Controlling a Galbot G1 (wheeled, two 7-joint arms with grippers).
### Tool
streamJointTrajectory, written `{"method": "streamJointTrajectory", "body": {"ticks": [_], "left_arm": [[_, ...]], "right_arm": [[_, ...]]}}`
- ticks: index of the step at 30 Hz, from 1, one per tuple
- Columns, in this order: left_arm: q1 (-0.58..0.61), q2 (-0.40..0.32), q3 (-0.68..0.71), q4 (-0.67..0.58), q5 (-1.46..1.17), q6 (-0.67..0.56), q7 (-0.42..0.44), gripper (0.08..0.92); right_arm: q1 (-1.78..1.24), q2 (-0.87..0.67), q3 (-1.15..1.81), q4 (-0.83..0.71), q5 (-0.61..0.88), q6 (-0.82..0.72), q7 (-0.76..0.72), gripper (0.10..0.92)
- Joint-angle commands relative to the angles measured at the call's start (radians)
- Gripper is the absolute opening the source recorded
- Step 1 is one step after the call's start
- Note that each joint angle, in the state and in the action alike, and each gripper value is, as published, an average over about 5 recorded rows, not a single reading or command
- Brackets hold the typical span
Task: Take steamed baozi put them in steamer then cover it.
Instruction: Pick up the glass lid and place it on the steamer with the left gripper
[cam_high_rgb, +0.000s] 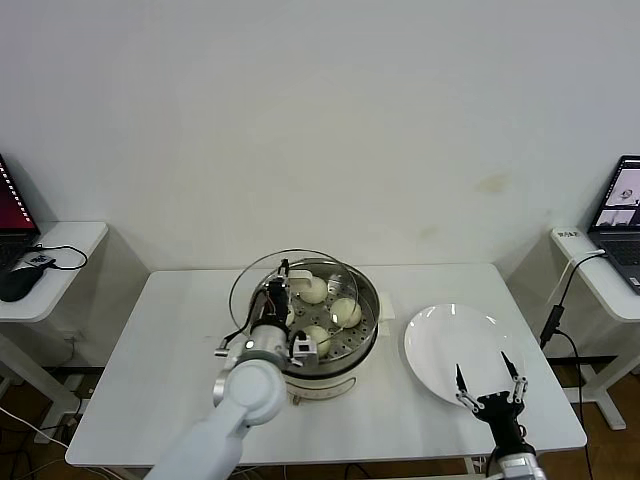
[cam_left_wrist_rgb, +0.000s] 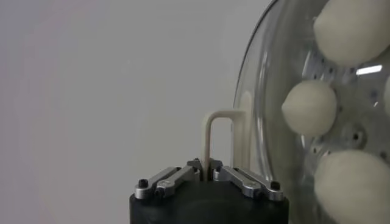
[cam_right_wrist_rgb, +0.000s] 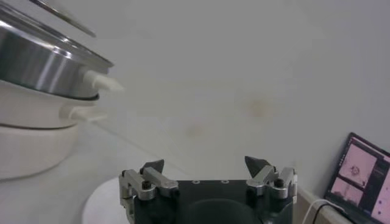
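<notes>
Holding the round glass lid (cam_high_rgb: 290, 290) by its cream handle (cam_left_wrist_rgb: 220, 141), the left gripper (cam_high_rgb: 277, 300) hangs over the near left part of the steamer (cam_high_rgb: 365, 335), its jaws closed tight on the handle's thin loop, as the left wrist view shows. The lid is tilted rather than flat: its far edge stands up above the pot and its glass covers all but the right edge of the opening, so it is not seated on the rim. Inside the steamer, on the perforated steel tray (cam_left_wrist_rgb: 356, 131), lie the baozi (cam_high_rgb: 345, 312); three cream-white buns are plain in the head view, one at the back, one toward the right and one at the front, and whether a fourth sits behind the gripper and lid cannot be told. The steamer stands on its white base near the middle of the white desk (cam_high_rgb: 160, 380). To its right, apart from it, lies a flat white plate (cam_high_rgb: 440, 345) with nothing on it. The right gripper (cam_high_rgb: 491, 386) hovers at the plate's near right edge, jaws spread wide and holding nothing. A laptop (cam_high_rgb: 625, 215) stands on a side table at the far right, and a mouse (cam_high_rgb: 18, 283) lies on another at the far left.
</notes>
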Motion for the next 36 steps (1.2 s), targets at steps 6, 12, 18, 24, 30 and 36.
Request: {"method": "streamJointTrajectory", "body": {"ticks": [6,12,18,24,30,36], "left_arm": [[-0.016,-0.107,0.031,0.05,0.066,0.015,0.029,0.148],[-0.003,-0.122,0.034,0.05,0.081,0.01,0.026,0.148],[0.02,-0.126,0.036,0.044,0.097,0.002,0.024,0.148],[0.037,-0.136,0.028,0.047,0.111,-0.007,0.018,0.148],[0.04,-0.135,0.013,0.053,0.113,-0.013,0.014,0.148],[0.039,-0.137,0.006,0.062,0.114,-0.018,0.008,0.148]], "right_arm": [[0.002,0.011,-0.009,-0.012,-0.021,0.005,0.003,0.823],[0.002,0.014,-0.013,-0.014,-0.022,0.006,0.003,0.822],[0.004,0.016,-0.02,-0.018,-0.022,0.008,0.003,0.823],[0.006,0.015,-0.026,-0.024,-0.022,0.01,0.002,0.823],[0.008,0.012,-0.027,-0.03,-0.021,0.015,0.001,0.822],[0.007,0.016,-0.03,-0.033,-0.022,0.02,0.0,0.823]]}}
